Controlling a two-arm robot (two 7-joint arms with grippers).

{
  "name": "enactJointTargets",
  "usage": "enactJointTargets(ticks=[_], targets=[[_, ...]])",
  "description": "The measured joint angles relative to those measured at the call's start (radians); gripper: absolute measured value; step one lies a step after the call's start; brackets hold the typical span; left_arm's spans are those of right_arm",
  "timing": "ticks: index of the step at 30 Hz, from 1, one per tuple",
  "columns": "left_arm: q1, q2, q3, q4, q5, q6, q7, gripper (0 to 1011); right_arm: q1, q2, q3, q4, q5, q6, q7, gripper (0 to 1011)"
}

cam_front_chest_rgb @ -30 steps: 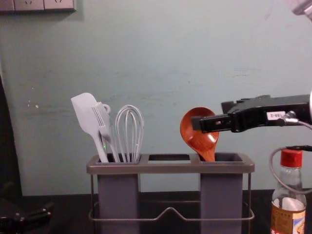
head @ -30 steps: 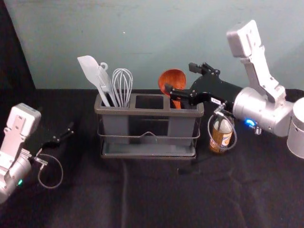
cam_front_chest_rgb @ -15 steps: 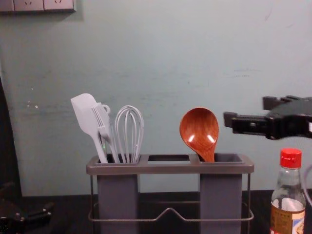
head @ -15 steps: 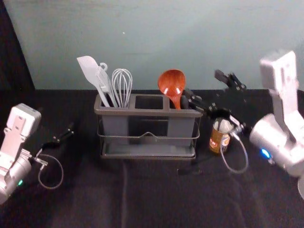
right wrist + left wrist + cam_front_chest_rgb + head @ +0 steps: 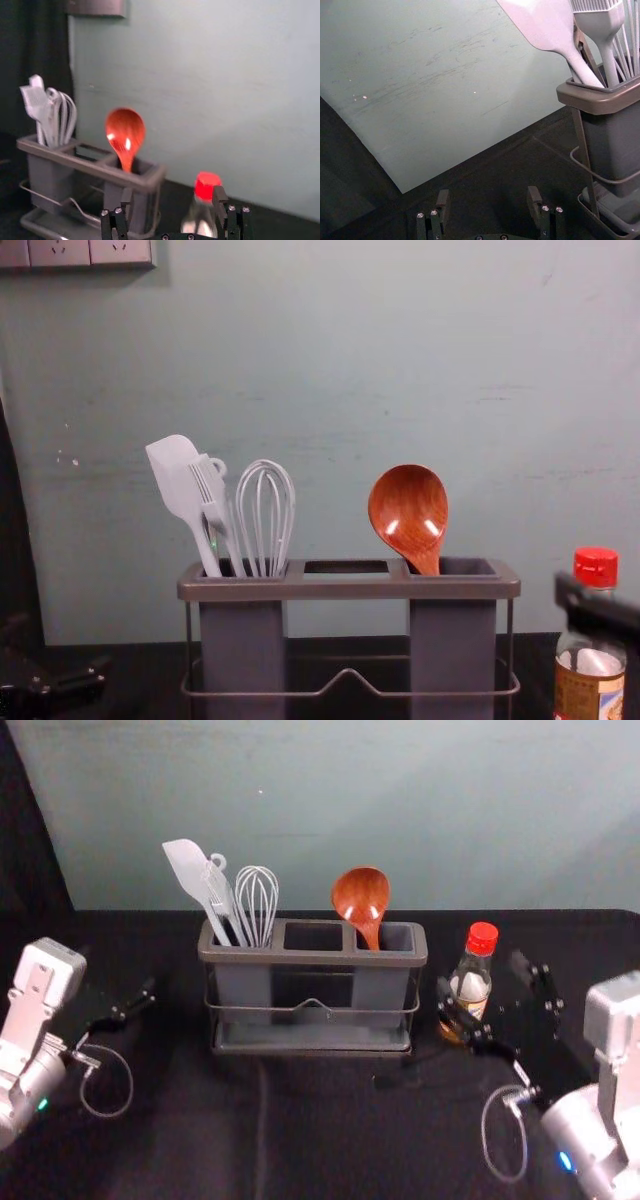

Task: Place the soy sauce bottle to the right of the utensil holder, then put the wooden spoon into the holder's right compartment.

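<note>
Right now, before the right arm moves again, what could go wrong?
The right gripper is open, with a finger very near the soy sauce bottle; a sideways retreat could tip it.

The wooden spoon leans in the right compartment; bumping the utensil holder might shift it.

The wooden spoon [image 5: 360, 896] is glossy reddish-brown, the soy sauce bottle's cap [image 5: 482, 938] bright red.

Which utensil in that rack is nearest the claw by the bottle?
The reddish-brown wooden spoon, alone in the holder's right compartment. The pale whisk and spatula, in the left one, stand farther from the open right gripper.
</note>
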Motion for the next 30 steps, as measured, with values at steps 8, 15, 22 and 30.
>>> enactJointTargets(ticks=[8,15,22,30], targets=[[0.0,0.0,0.0,0.0,0.0,0.0,0.0,1011,-0.033,-0.066,0.011,0.1,-0.01,-0.053,-0.035,1002],[0.0,0.0,0.0,0.0,0.0,0.0,0.0,1012,-0.029,-0.093,0.015,0.139,-0.016,-0.05,-0.029,1002],[0.0,0.0,0.0,0.0,0.0,0.0,0.0,1012,-0.016,-0.106,0.018,0.163,-0.027,-0.032,-0.002,1002],[0.0,0.0,0.0,0.0,0.0,0.0,0.0,1011,-0.013,-0.105,0.02,0.169,-0.014,-0.031,0.021,1002]])
